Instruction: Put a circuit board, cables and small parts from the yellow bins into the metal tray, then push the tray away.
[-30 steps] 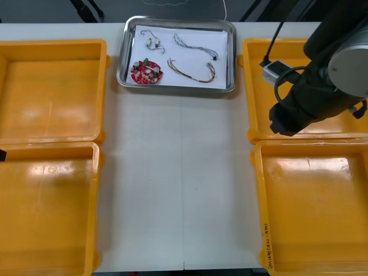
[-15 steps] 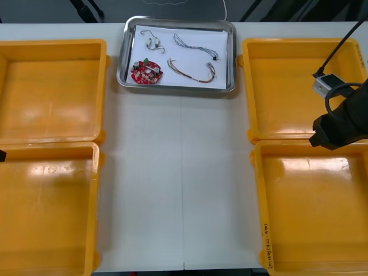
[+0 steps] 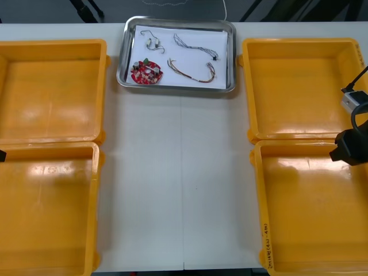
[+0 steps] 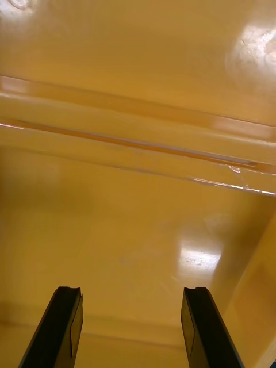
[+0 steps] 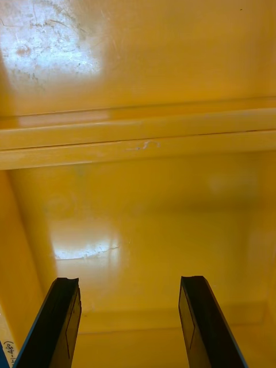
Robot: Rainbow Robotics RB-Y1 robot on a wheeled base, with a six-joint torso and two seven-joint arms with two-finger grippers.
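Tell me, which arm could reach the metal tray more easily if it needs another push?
Right, probably, by a little. The right claw hangs open over the right yellow bins, slightly nearer the metal tray than the left claw, open over the left yellow bins. Both are far off.

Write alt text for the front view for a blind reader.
A metal tray at the table's far edge holds a red circuit board and cables. Two yellow bins sit at each side; the right arm hangs over the right-hand pair.
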